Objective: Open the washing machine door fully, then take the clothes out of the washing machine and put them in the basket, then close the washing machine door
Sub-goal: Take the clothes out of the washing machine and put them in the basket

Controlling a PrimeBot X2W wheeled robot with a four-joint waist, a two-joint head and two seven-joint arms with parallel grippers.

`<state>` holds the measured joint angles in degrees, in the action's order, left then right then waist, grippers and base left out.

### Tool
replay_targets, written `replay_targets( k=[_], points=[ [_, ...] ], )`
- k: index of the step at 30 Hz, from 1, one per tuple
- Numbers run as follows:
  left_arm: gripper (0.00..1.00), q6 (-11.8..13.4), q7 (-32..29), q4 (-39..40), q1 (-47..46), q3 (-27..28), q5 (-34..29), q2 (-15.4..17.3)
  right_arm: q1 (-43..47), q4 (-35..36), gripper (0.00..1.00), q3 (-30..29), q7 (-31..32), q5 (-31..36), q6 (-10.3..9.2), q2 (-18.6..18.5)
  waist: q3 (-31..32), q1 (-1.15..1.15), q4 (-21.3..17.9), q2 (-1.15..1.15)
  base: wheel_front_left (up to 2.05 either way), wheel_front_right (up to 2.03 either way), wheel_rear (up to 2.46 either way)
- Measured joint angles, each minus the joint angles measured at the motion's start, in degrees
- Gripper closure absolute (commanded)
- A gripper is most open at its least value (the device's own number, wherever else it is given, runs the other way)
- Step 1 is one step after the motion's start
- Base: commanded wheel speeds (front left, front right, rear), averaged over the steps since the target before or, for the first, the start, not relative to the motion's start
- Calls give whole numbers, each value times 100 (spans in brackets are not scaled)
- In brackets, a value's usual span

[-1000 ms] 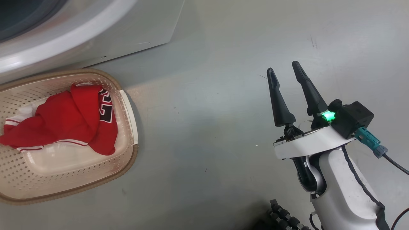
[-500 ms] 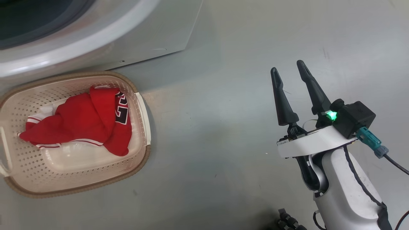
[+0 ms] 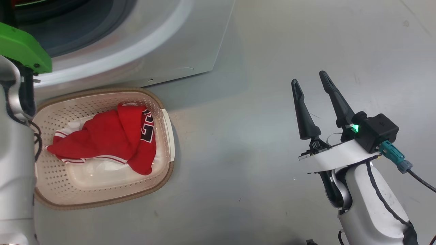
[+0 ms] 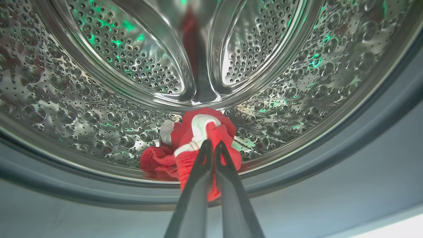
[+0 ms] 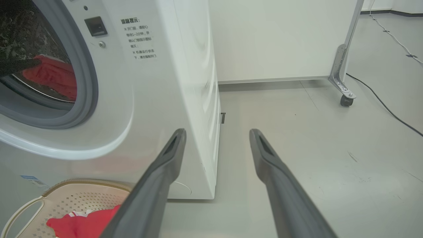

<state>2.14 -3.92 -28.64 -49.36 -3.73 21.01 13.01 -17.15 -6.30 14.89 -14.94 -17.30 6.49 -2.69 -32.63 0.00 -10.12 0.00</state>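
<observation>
The washing machine (image 3: 190, 41) stands white at the upper left; its door is out of view. Inside the steel drum (image 4: 99, 82) my left gripper (image 4: 211, 143) is shut on a bunched piece of red clothes (image 4: 219, 130) with white trim, low at the drum's front lip. That garment also glows red through the machine's opening (image 5: 53, 77). The cream basket (image 3: 102, 92) sits on the floor before the machine and holds another red garment (image 3: 109, 139) with a number print. My right gripper (image 3: 308, 77) hangs open over bare floor, well right of the basket, with nothing between its fingers.
My silver left forearm (image 3: 13, 163) runs up the left edge over the basket's left end. Grey floor (image 3: 238, 136) lies between basket and right arm. A white panel on a castor (image 5: 345, 99) and a black cable (image 5: 380, 102) lie beyond the machine.
The head camera has turned, so machine and basket slid rightward in view and my left forearm came in at the left edge. The garment in the basket lies as before; the right gripper stays open.
</observation>
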Motion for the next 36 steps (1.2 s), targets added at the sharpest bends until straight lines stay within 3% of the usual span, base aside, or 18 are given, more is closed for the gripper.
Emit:
replay_targets(
  k=[16, 26, 36],
  points=[
    [100, -46, 1226, 465, 1444, -126, 122, -564, 499, -163, 0, -204, 1, 293, 2, 1, 787, 0, 415, 0, 0, 0, 0],
    [100, -97, 1619, 727, 2208, -294, 118, -856, 909, -307, 0, -259, 1, 361, 2, 1, 1386, 0, 640, 0, 0, 0, 0],
    [100, -58, 1818, 1334, 2722, -310, 52, -893, 1382, -379, 0, -292, 1, 385, 1, 4, 2007, 0, 844, 0, 0, 0, 0]
  ],
)
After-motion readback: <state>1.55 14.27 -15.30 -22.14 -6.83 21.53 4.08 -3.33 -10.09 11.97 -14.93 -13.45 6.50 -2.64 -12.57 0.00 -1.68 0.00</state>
